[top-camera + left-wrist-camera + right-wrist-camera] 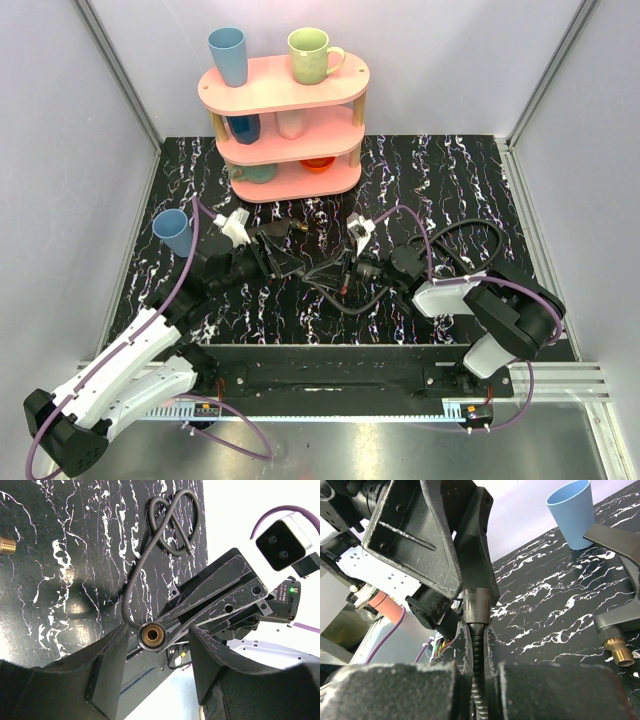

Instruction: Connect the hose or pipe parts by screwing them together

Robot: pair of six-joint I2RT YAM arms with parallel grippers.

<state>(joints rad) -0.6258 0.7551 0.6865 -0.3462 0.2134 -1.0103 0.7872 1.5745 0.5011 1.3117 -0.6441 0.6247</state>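
The black flexible hose (131,580) lies looped on the marbled black mat (450,180). My right gripper (479,630) is shut on the hose just below its knurled end collar (479,605) and holds that end up. The collar's brass-lined opening (151,635) sits between the fingers of my left gripper (159,647), which stand open on either side of it. The dark nozzle piece (616,625) with its brass threaded connector (619,652) lies on the mat apart from the hose end. Its brass tip (6,545) shows at the left edge of the left wrist view.
A pink three-tier rack (285,95) with cups stands at the back of the mat. A blue cup (172,230) stands at the left edge, close to my left arm. White walls close in both sides and the back.
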